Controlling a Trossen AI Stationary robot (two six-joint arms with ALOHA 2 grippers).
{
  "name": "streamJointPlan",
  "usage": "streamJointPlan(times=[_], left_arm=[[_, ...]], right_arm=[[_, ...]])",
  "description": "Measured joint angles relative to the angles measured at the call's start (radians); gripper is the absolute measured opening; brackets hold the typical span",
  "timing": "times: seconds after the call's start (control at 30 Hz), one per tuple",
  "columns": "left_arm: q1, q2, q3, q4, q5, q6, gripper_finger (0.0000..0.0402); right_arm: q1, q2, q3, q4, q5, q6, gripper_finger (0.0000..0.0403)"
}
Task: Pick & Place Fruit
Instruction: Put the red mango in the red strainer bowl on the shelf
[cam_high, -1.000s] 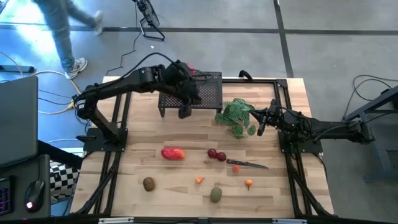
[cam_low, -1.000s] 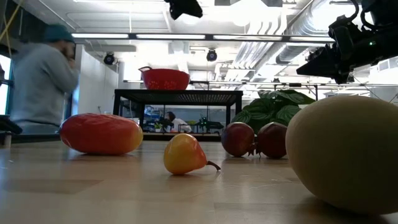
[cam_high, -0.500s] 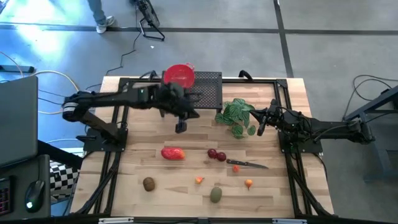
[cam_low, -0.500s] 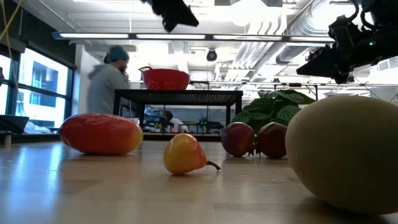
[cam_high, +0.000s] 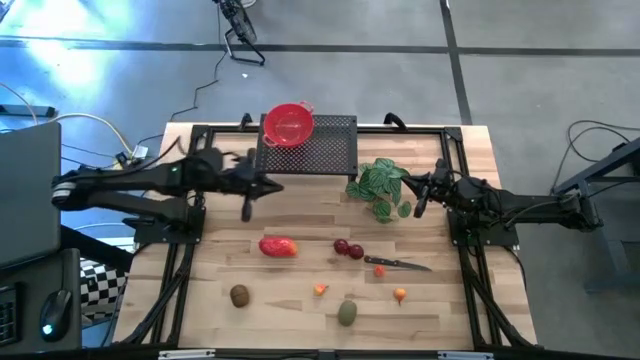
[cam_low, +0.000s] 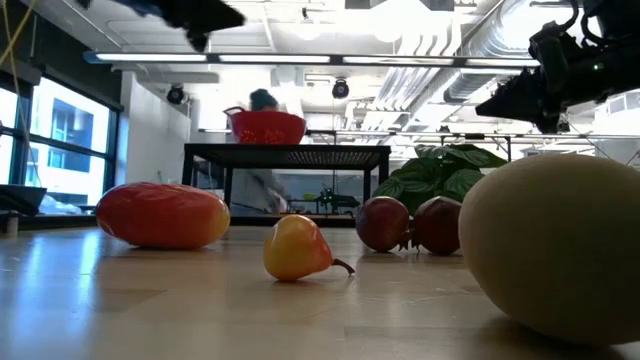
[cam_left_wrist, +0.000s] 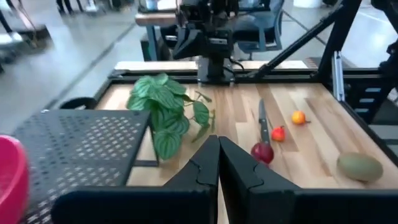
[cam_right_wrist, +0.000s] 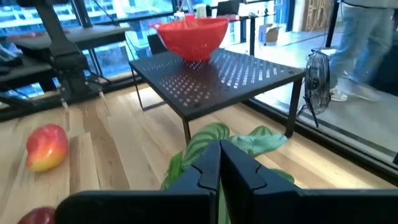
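Observation:
The fruit lies on the wooden table: a red oblong (cam_high: 278, 246), two dark-red round ones (cam_high: 348, 249), a brown oval (cam_high: 239, 295), an olive-green oval (cam_high: 346, 313) and two tiny orange ones (cam_high: 320, 290) (cam_high: 400, 295). My left gripper (cam_high: 272, 187) (cam_left_wrist: 217, 149) hangs shut and empty above the table's left part, beside the black stand, pointing nearly level toward the right edge. My right gripper (cam_high: 413, 190) (cam_right_wrist: 219, 152) waits shut and empty over the green plant.
A red bowl (cam_high: 288, 125) sits on a black perforated stand (cam_high: 325, 148) at the far edge. A green leafy plant (cam_high: 383, 187) lies right of the stand. A black-handled knife (cam_high: 398, 264) lies beside the dark-red fruit. Bare wood shows between the stand and the fruit.
My left gripper has drawn back from above the stand toward the table's left edge, sinking and tipping up from a downward slant to nearly level. The red bowl, which the arm covered, now shows whole. A person has walked past behind the table.

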Motion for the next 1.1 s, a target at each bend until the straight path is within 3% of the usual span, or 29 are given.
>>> streamJointPlan(times=[0.47, 1.1], left_arm=[[0.002, -0.277, -0.344, 0.283, -0.003, 0.088, 0.0001], [0.002, -0.324, -0.367, 0.192, 0.003, 0.06, 0.0001]], right_arm=[[0.0, 0.0, 0.0, 0.075, 0.0, 0.035, 0.0003], [0.0, 0.0, 0.0, 0.079, 0.001, 0.056, 0.0003]])
